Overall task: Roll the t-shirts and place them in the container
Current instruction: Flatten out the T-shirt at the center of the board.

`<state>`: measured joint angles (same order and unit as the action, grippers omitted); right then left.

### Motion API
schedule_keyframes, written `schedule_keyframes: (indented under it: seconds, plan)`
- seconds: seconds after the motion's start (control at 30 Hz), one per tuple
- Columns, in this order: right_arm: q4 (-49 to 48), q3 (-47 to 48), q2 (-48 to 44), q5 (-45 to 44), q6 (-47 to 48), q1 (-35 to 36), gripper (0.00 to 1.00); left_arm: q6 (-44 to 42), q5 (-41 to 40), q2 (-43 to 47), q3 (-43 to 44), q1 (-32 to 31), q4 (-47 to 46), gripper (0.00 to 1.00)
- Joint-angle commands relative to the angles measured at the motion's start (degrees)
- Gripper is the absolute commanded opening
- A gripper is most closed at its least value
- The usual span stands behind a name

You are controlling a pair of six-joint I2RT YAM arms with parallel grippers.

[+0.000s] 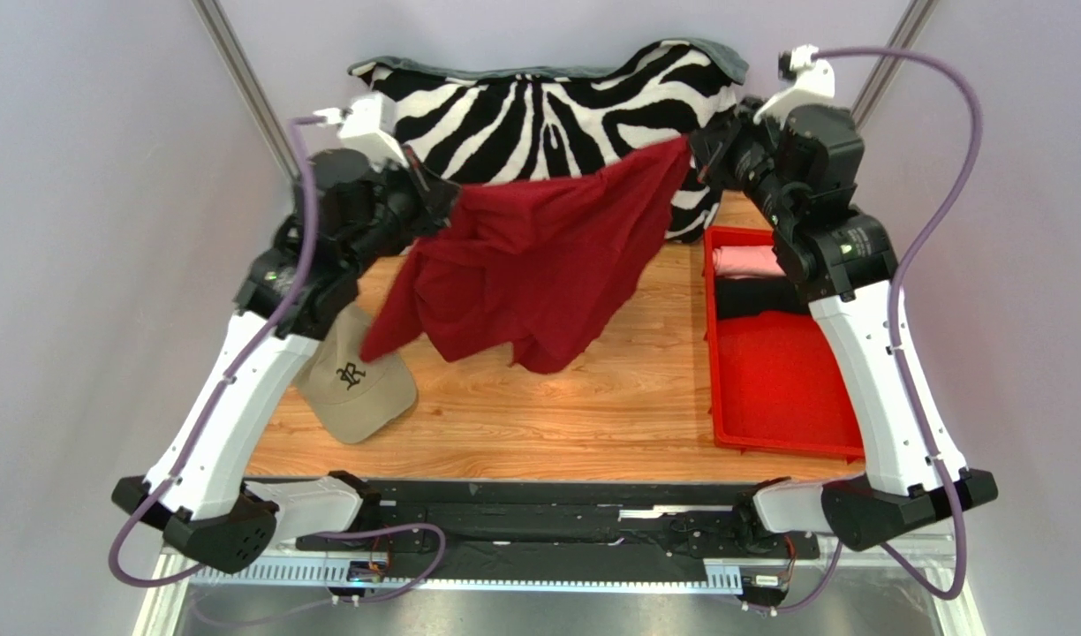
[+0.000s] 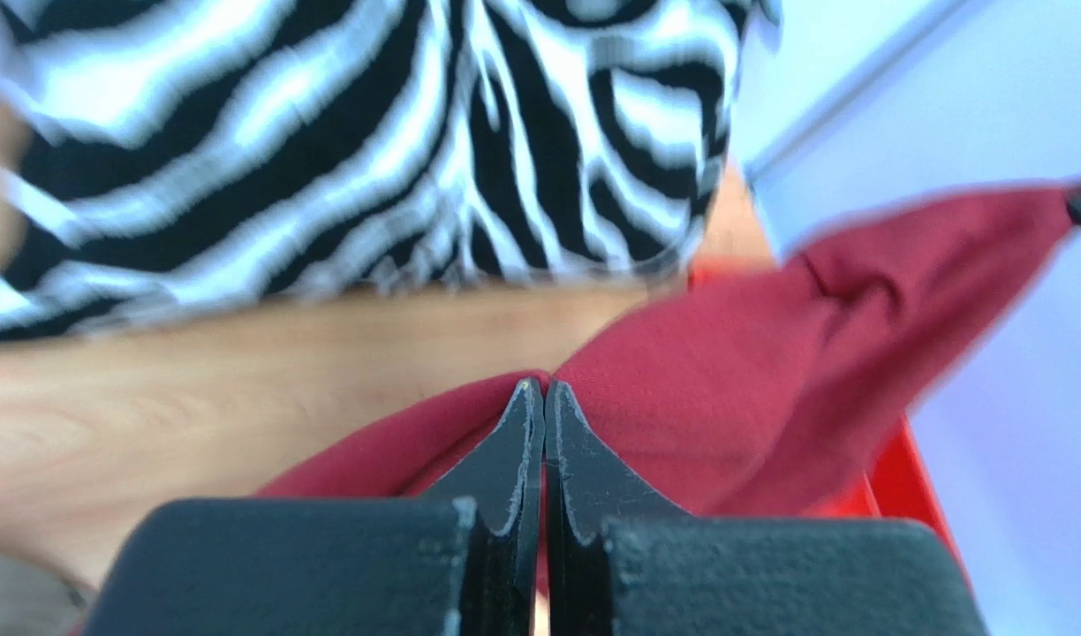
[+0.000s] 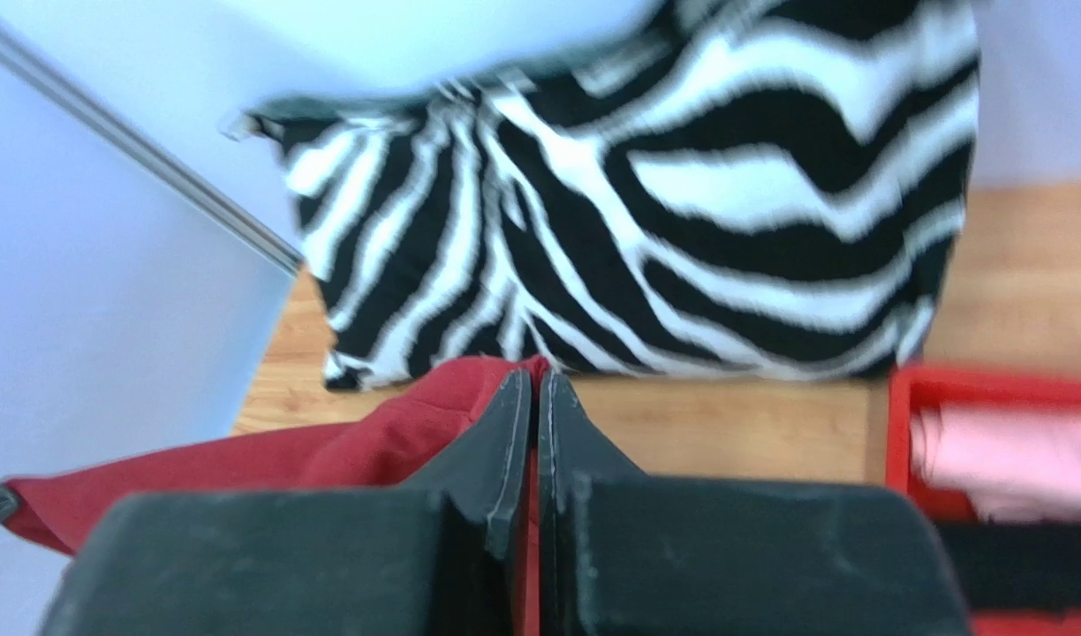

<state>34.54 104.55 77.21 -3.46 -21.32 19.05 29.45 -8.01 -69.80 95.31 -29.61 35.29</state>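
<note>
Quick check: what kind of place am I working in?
Probably a lab test cell: plain pale walls with metal posts, a small wood table, and arms bolted to a rail at its near edge.

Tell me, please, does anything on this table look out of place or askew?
The maroon t-shirt hangs bunched and lopsided between the left fingers and the right fingers, drooping in uneven folds. The khaki cap at the table's near left is no shirt.

White-shelled left arm [image 1: 234, 398] and right arm [image 1: 891, 384], black joints, purple cables [image 1: 973, 133], 2 black wedge-shaped tool fingers [image 2: 513, 457] each
</note>
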Motion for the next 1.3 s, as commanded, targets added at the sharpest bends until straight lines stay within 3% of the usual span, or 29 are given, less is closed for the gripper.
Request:
schedule_keyframes:
  seconds: [0.0, 0.07, 0.13, 0.17, 0.27, 0.37, 0.5, 0.67, 0.77, 1.27]
  plan:
    - [-4.4, -14.6, -1.3, 4.8, -6.7, -7.2, 0.0, 3.7, 14.3, -3.8, -13.7, -4.3, -2.9, 0.0]
    - [-3.4, -19.5, 0.8, 4.9, -6.2, -8.1, 0.06, 4.1, 16.3, -6.6, -17.7, -6.4, -3.6, 0.01]
    - [-1.0, -21.6, 1.8, 6.3, -6.2, -8.2, 0.27, 6.9, 15.2, -9.5, -22.0, -7.4, -3.9, 0.16]
    - [-0.6, -24.2, 1.5, 7.1, -6.4, -8.2, 0.45, 8.1, 13.9, -9.0, -23.7, -7.4, -4.5, 0.32]
    - [-1.1, -32.5, -1.4, 3.6, -5.8, -3.9, 0.62, 10.6, 9.6, -5.6, -30.3, -6.0, -4.6, 0.48]
    - [-0.4, -38.4, -6.1, -1.1, -7.0, 1.3, 0.68, 12.0, 5.9, 1.0, -36.6, -5.6, -3.6, 0.5]
    - [-1.8, -52.2, -12.0, -4.1, -11.0, 6.7, 0.68, 17.2, 4.9, 7.1, -45.5, -5.4, -2.9, 0.47]
    - [-7.6, -61.8, -15.4, -2.5, -16.6, 7.8, 0.49, 21.6, 11.9, 6.4, -56.0, -5.6, -10.8, 0.36]
    - [-9.6, -63.3, -12.6, -2.3, -18.0, 10.3, 0.45, 22.8, 12.6, 2.6, -56.7, -7.3, -12.7, 0.36]
    - [-20.6, -67.0, -0.8, -5.3, -20.3, 11.2, 0.46, 28.5, 10.5, -15.4, -55.1, -12.8, -24.6, 0.4]
